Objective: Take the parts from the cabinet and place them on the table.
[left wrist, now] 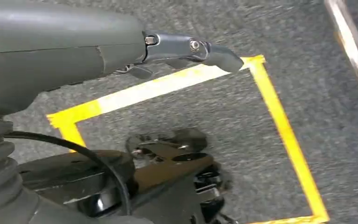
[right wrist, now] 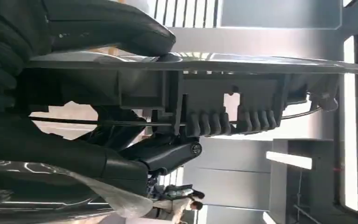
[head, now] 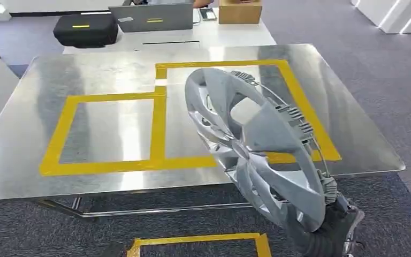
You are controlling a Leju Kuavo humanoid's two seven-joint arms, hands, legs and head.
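A silver wheel cover (head: 257, 144) stands tilted on edge in the air over the near right part of the metal table (head: 27, 134). My right hand (head: 332, 227) grips its lower rim from below. In the right wrist view the thumb (right wrist: 116, 28) presses on the cover's face while darker fingers (right wrist: 163, 156) clamp the rim with its ribbed clips (right wrist: 223, 119). On the table, yellow tape marks a left rectangle (head: 107, 131) and a right one (head: 294, 91) partly hidden by the cover. My left hand (left wrist: 186, 49) hangs over the carpet, holding nothing, its fingers stretched out.
A second table behind carries a black bag (head: 85, 28), a laptop (head: 152, 17) and a cardboard box (head: 240, 10). A yellow tape square (head: 200, 245) marks the grey carpet by my feet. People stand far off in the right wrist view (right wrist: 179, 203).
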